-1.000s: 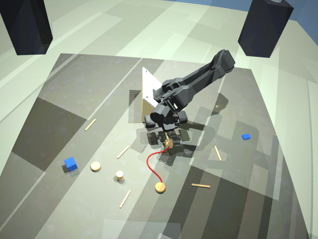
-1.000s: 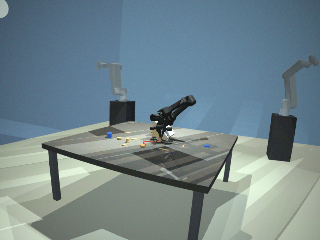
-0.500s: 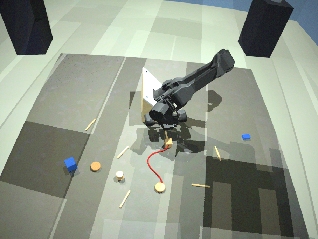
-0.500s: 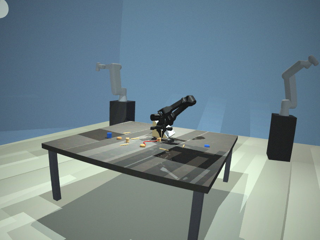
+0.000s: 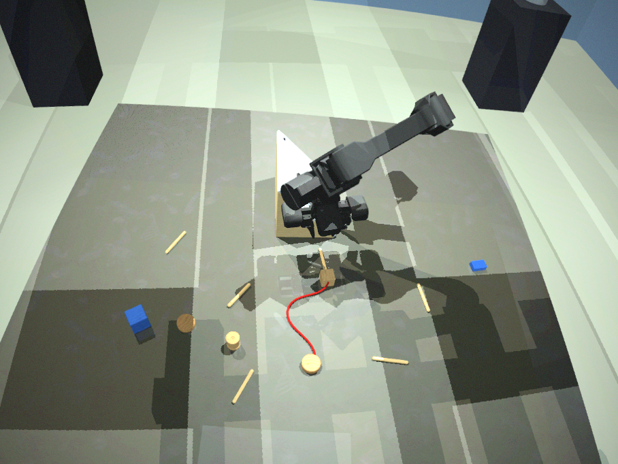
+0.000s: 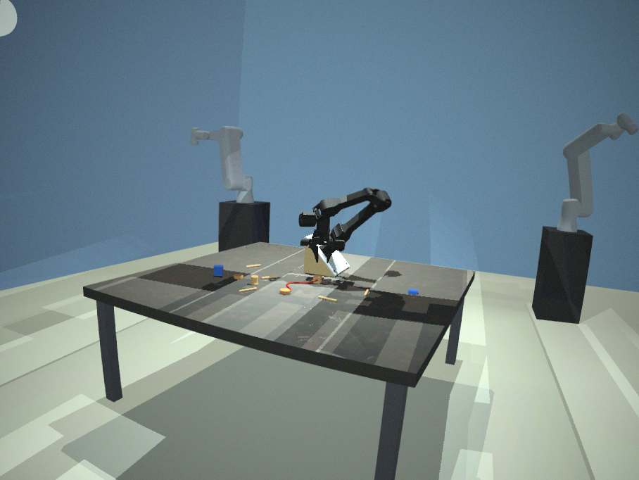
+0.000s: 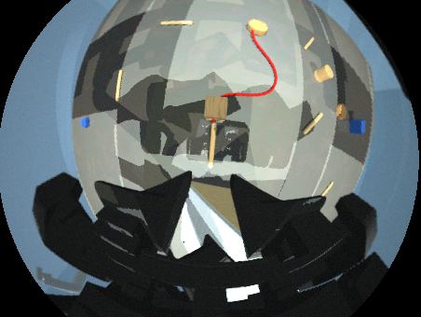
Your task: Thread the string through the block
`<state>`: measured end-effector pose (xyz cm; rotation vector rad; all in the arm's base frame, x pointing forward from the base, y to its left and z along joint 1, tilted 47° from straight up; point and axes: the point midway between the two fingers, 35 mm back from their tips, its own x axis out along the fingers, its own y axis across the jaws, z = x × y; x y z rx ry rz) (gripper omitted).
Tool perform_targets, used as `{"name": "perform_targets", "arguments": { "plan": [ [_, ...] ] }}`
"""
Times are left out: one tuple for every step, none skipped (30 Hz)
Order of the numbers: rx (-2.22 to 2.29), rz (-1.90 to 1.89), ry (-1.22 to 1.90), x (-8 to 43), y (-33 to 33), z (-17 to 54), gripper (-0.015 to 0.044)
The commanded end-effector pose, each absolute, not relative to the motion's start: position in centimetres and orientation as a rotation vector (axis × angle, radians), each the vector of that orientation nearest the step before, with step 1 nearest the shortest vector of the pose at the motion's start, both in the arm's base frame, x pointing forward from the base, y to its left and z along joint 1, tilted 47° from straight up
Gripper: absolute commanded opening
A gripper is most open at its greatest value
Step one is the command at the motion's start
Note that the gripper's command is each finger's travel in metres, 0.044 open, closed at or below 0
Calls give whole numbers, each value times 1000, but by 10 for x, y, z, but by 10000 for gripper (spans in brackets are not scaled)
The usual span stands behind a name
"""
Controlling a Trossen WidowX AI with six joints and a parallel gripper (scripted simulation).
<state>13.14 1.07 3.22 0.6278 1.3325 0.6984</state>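
The wooden block [image 5: 327, 277] [image 6: 317, 279] [image 7: 216, 108] stands on the table. The thin stick [image 5: 322, 258] [image 7: 212, 142] lies on the side of the block facing the robot, wholly outside the hole. A short bit of red shows between stick and block in the wrist view. The red string [image 5: 288, 314] [image 7: 276, 76] leaves the block's other side and curves to the round button [image 5: 310, 363] [image 6: 285, 291] [image 7: 257, 27]. My gripper [image 6: 323, 259] [image 7: 210, 176] is partly open and empty, above the table near the stick's far end. The hole itself is hidden.
Loose sticks [image 5: 238, 294] [image 5: 423, 297] [image 5: 390, 360] lie on both sides, among several. A blue cube [image 5: 137, 318], a brown disc [image 5: 186, 323] and a pale cylinder [image 5: 233, 340] are at left. A small blue block [image 5: 478, 264] is at right. A white-topped wedge [image 5: 289, 159] stands behind the gripper.
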Motion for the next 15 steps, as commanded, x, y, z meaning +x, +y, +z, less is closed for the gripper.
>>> {"name": "perform_targets", "arguments": {
  "plan": [
    [618,704,1327,130,-2,46,210],
    [618,704,1327,130,-2,46,210],
    [618,704,1327,130,-2,46,210],
    [618,704,1327,130,-2,46,210],
    [626,700,1325,130,1,42,236],
    [626,700,1325,130,1,42,263],
    [626,700,1325,130,1,42,289],
    [626,700,1325,130,1,42,315],
    [626,700,1325,130,1,42,341],
    [626,700,1325,130,1,42,368],
    [625,700,1325,130,0,43,394],
    [624,700,1326,130,-4,47,420],
    [623,700,1326,130,-10,52,440],
    [622,701,1326,130,-14,56,440],
    [622,702,1326,130,-15,57,440]
  ]
}}
